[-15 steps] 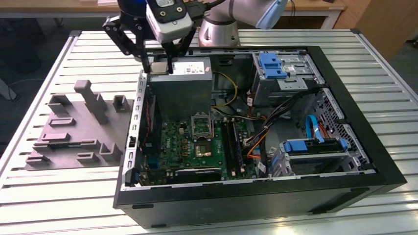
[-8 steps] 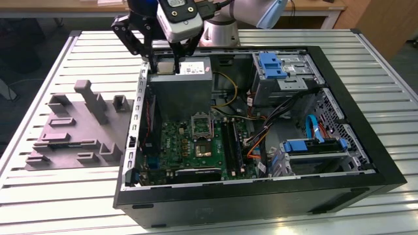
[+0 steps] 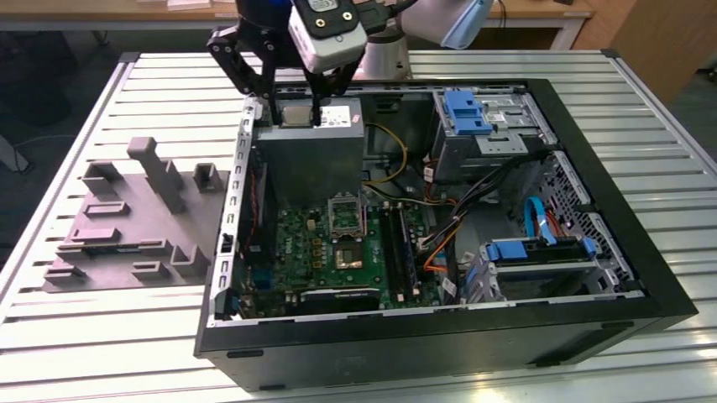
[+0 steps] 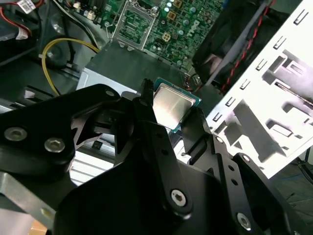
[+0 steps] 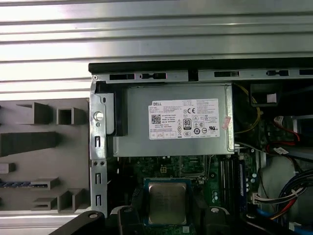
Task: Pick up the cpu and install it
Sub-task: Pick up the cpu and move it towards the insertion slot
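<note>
Chip in transit: the cpu (image 3: 295, 116) is being gripped by its edges between the narrowed fingers of the gripper (image 3: 298, 112), just above the grey power supply box (image 3: 308, 164) at the far end of an open black computer case (image 3: 633, 218). In both wrist views its pale metal top is being shown flat between the black fingers (image 4: 145, 98). The motherboard socket (image 3: 345, 211) is being seen nearer in the case, well apart from the chip. The case is being carried by a slatted metal table (image 3: 101, 353), with a grey moulded fixture (image 3: 123, 227) lying at the exterior view's left. Wooden furniture (image 3: 538, 10) is being glimpsed beyond the table.
</note>
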